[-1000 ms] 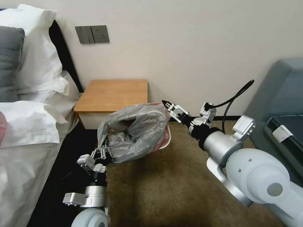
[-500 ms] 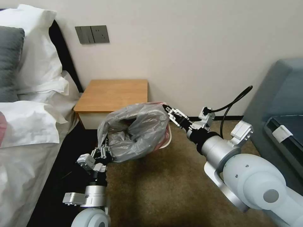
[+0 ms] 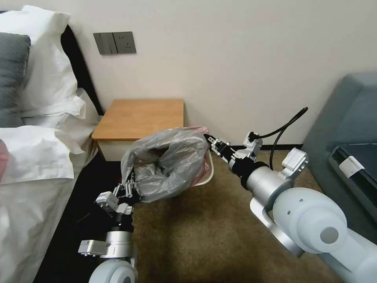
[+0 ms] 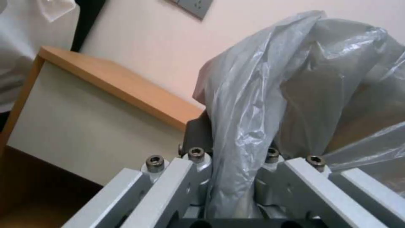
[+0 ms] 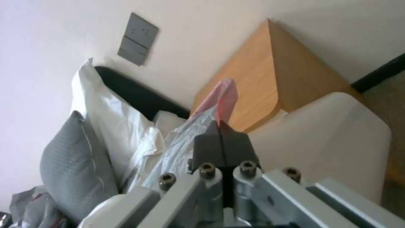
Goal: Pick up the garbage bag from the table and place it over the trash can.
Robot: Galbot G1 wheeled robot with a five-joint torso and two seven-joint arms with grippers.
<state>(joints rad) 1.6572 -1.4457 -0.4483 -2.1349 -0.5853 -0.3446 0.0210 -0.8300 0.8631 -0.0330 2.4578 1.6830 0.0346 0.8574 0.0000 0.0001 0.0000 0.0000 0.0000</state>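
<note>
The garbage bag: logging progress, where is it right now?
In the head view, the garbage bag is draped over the trash can, just in front of the table, held between the left end effector and the right end effector.

Nothing readable turned up anywhere in that moment: no words, no brand marks, no numbers, no signs. The grey wall plate point(image 3: 114, 43) above the table point(image 3: 139, 118) was plain, just switch panels and socket holes, with no lettering to make out. The garbage bag point(image 3: 167, 165) carried no print on its crinkled plastic, and the trash can point(image 5: 329, 139) showed a bare cream wall. The small white tag point(image 3: 350, 165) on the dark item at the right edge was blank from where I stood. The arms' metal parts showed only bolts, no plates or stickers that could be read.
</note>
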